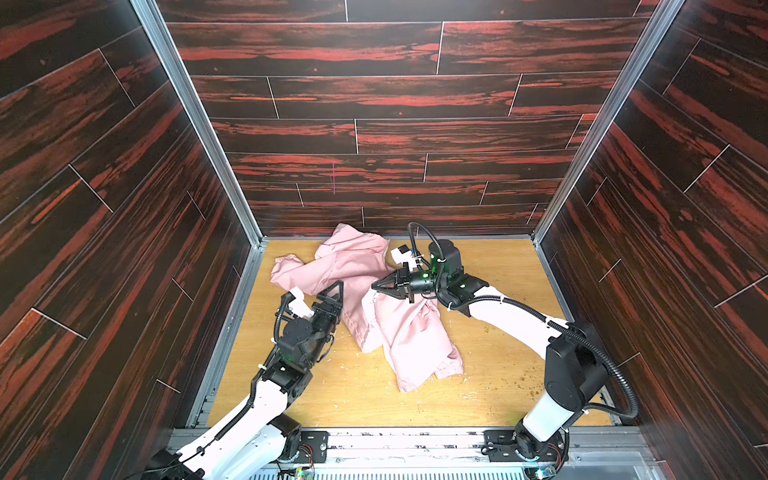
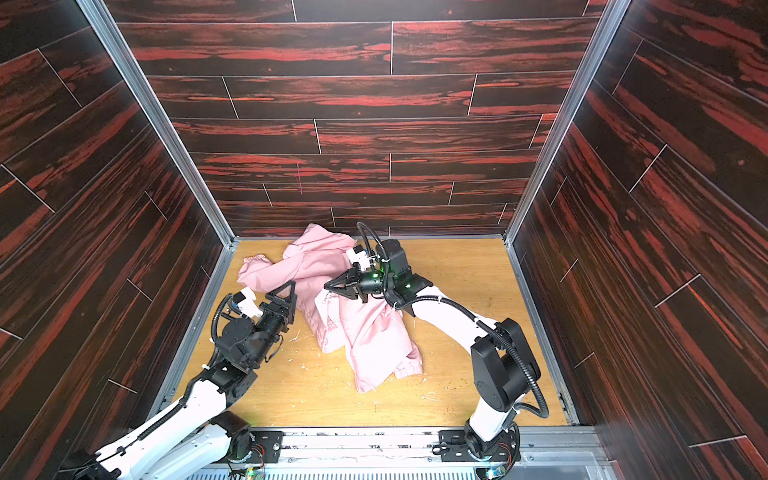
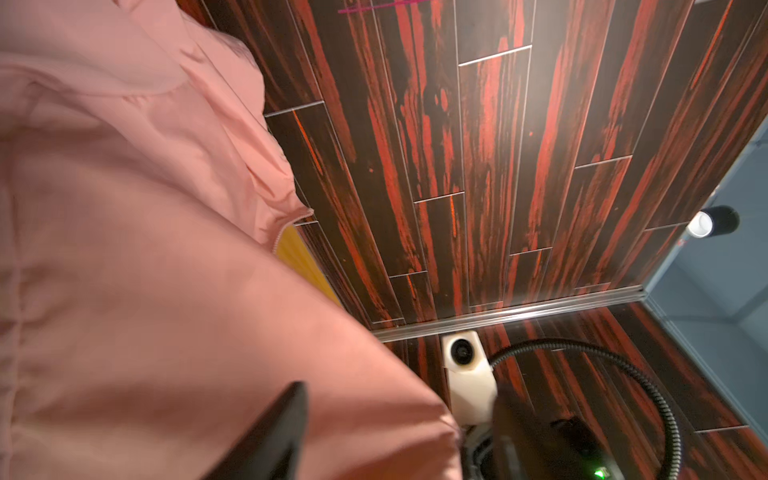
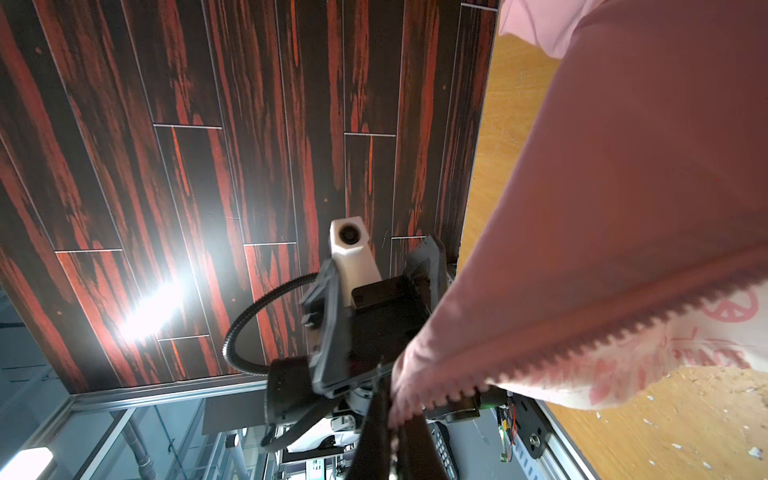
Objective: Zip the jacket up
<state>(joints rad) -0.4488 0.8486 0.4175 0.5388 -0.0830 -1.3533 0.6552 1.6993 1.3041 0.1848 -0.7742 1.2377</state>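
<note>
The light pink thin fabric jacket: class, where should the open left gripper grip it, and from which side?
Probably the stitched edge of the light pink fabric jacket nearest the left gripper, coming low from the left: that thin edge lies flat, facing its open jaws.

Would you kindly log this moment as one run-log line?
left pincer: open, at light pink thin fabric jacket | right pincer: shut on jacket's zipper edge | zip: undone

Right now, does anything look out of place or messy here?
Yes. The jacket lies crumpled and unzipped on the table, with its paler lining turned out near the right gripper, which pinches the zipper edge. Crumbs litter the table around it.
</note>
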